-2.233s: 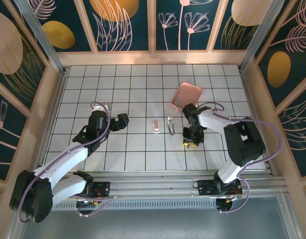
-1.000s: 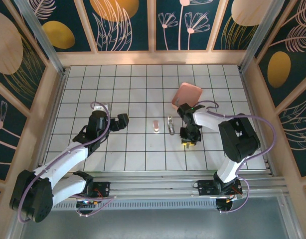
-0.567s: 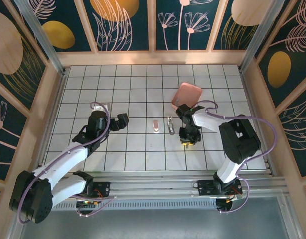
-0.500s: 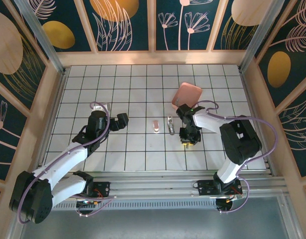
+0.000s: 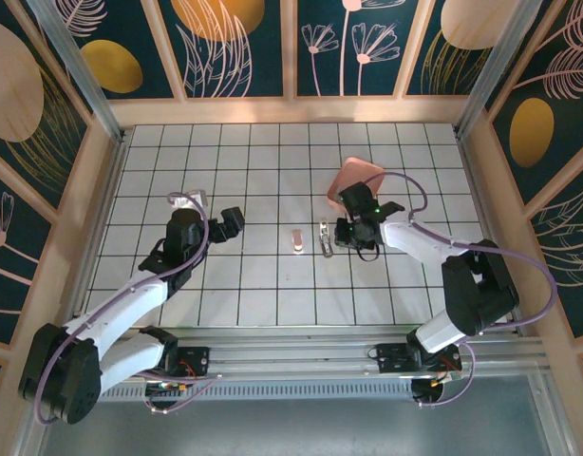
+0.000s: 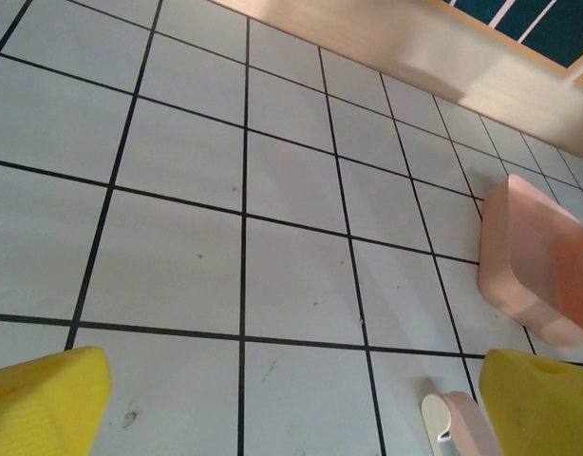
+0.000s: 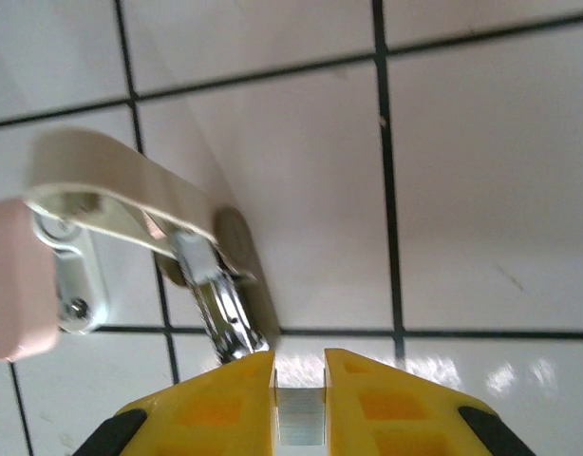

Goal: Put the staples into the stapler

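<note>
The stapler [image 5: 325,238] lies open on the tiled floor near the middle. In the right wrist view its pink body [image 7: 18,277], white arm [image 7: 121,185] and bare silver channel [image 7: 225,313] show. My right gripper [image 5: 342,235] sits just right of it, fingers pointing mostly down. It is shut on the staples [image 7: 300,423], a small silver block pinched between the yellow fingertips [image 7: 230,399], close to the tip of the channel. My left gripper [image 5: 233,224] hovers open to the left, with its yellow fingers [image 6: 45,404] wide apart and nothing between them.
A small pink-and-white piece [image 5: 296,241] lies one tile left of the stapler, and its end [image 6: 458,423] shows by my left gripper's right finger. The salmon-pink tray [image 5: 356,180] sits behind my right gripper. Wooden walls ring the floor.
My right gripper has swung from the near side of the stapler up and round, so it now points mostly down, just right of the stapler, with the staples held. The left arm barely moved.
</note>
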